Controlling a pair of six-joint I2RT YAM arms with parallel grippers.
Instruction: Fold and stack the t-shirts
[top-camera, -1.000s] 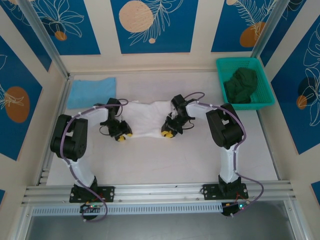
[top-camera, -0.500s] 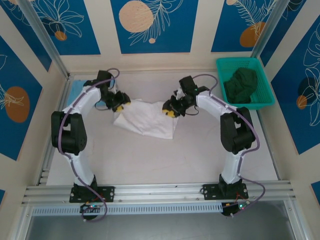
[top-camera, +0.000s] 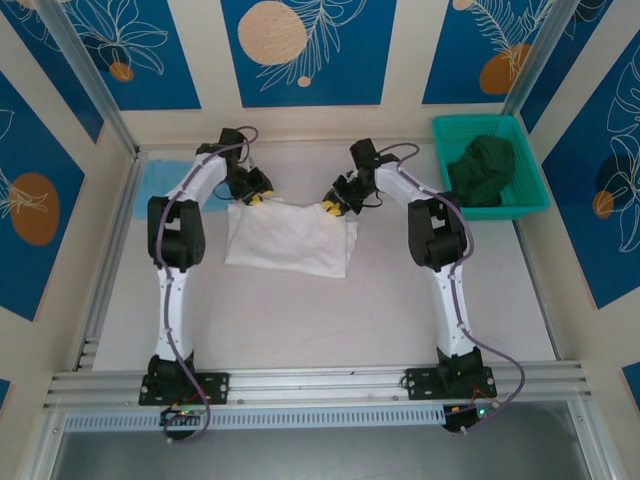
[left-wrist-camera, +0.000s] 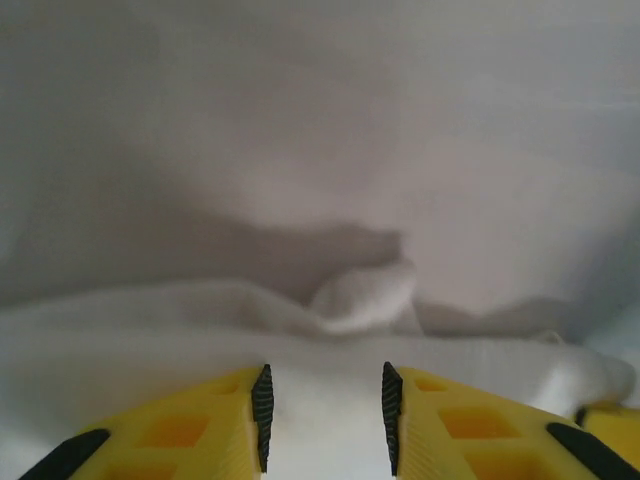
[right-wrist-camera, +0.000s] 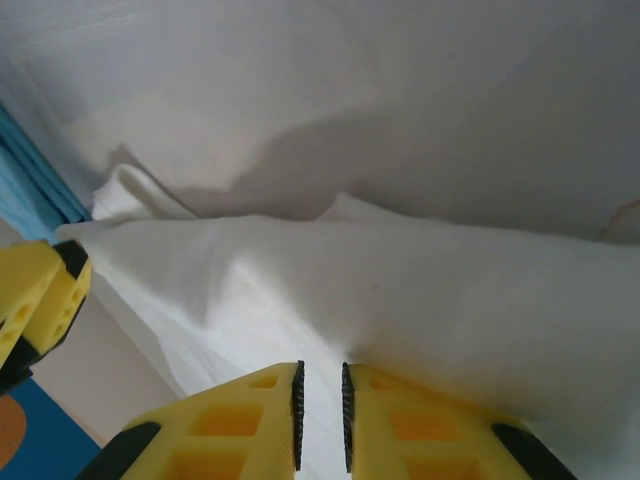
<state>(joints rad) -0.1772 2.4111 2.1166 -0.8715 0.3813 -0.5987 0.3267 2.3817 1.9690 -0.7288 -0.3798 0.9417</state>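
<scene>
White t-shirt (top-camera: 290, 238) lies folded flat in the far middle of the table (top-camera: 330, 320), with the light-blue t-shirt (top-camera: 158, 185) at the far left partly hidden behind the left arm, and a green basket (top-camera: 532, 170) of dark cloth (top-camera: 482, 168) well apart at the far right. The right gripper (top-camera: 331, 207) pinches its far right corner, jaws nearly together; the left gripper (top-camera: 256, 198) sits at the far left corner, cloth in its wider gap, grip unclear. Half a second ago the shirt hung rumpled between them; now both have swung further back and it's down.
</scene>
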